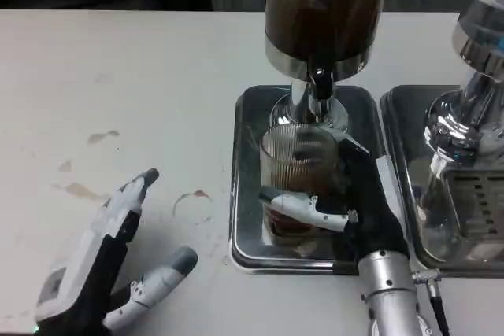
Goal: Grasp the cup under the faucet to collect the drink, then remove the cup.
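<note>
Head view, cup: your ribbed clear glass cup stands upright on the shiny steel drip tray, directly below the black faucet spout, so whatever pours lands inside it. Some brown drink already sits low in the glass; how full it is you cannot judge through the fingers.

Head view, dispenser: the tall clear cylinder of dark brown drink rises on its chrome column just behind the cup, which is why the cup is tucked so close to the base.

Head view, right hand: your right hand wraps the cup from the near right side, white fingers crossing its front and the dark palm against its wall. It is grasping the cup, steadying it under the spout and ready to lift.

Head view, left hand: your left hand hovers above the white table, well apart from the tray, fingers spread and holding nothing. It appears to be waiting.

Head view, surroundings: brown spill stains mark the table between left hand and tray; a second chrome machine stands on its own tray at the right.

Judgement: collecting seems underway; removal is not yet done. When you withdraw, clear the spout and tray rim without tilting.
</note>
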